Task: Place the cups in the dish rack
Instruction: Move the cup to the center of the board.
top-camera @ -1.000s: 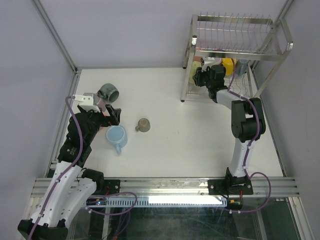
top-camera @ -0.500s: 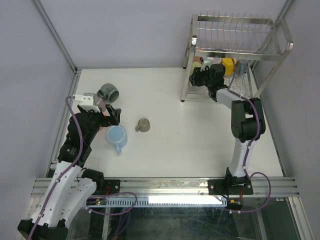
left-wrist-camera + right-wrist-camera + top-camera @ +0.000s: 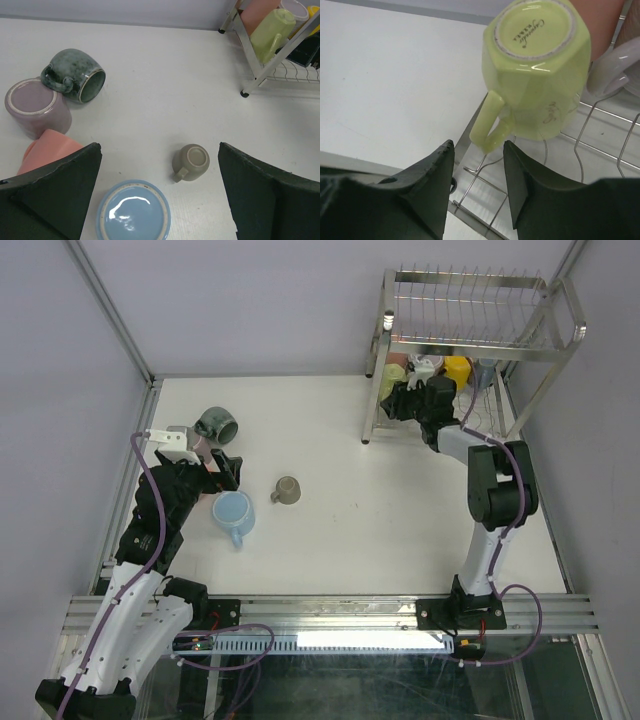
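My right gripper [image 3: 479, 146] is open and empty at the left end of the dish rack's [image 3: 470, 340] lower shelf [image 3: 530, 175]. Just ahead of its fingertips a pale yellow-green cup [image 3: 540, 65] lies bottom toward me, its handle down between the jaws' line, not gripped. In the top view that gripper [image 3: 393, 402] sits below this cup [image 3: 392, 374]. My left gripper [image 3: 157, 150] is open above a light blue cup [image 3: 133, 210] and an upturned taupe cup [image 3: 191, 161]. A dark grey-green cup [image 3: 75, 75], a mauve cup [image 3: 35, 107] and a salmon pink cup [image 3: 47, 150] lie at the left.
More cups stand in the rack's lower shelf: a pink one [image 3: 600, 15], a pale mauve one [image 3: 615, 65] and a yellow one [image 3: 457, 368]. The rack's chrome leg [image 3: 247, 70] stands on the white table [image 3: 330, 440]. Grey walls close in the back and sides.
My right gripper has drawn back a little from the rack's shelf, leaving the pale yellow-green cup lying there. The left arm has not moved.
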`<state>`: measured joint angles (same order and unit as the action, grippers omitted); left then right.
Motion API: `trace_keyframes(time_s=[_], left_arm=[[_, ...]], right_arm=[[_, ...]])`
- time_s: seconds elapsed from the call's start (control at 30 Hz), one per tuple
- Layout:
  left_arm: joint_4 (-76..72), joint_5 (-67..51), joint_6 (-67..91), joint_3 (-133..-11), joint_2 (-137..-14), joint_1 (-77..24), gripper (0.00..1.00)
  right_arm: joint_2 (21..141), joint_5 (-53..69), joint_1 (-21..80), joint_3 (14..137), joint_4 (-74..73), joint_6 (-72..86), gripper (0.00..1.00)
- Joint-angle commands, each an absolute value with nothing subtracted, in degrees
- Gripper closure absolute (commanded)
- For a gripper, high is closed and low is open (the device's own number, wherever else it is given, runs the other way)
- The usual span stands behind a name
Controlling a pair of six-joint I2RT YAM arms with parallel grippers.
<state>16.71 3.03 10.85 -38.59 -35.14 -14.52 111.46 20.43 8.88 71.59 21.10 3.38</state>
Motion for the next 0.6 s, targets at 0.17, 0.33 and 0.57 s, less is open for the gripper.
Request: trace_keyframes(time_s=[0.17,0.33,0.57], left_arm=[[15.4,3.0,10.3,-38.7,-34.5,-13.9,0.01],[15.3,2.9,10.5,-38.7,-34.5,-13.9,0.01],[15.3,3.0,10.5,-38.6,-34.5,-13.9,0.01]], right_arm=[[103.5,22.8,7.5,66.3,27.5,5.8,0.55],[100.9,25.5,6.5,63.2,27.5,7.9,0.57],[99.2,35.2,4.7,62.7,22.3,10.3,0.62]])
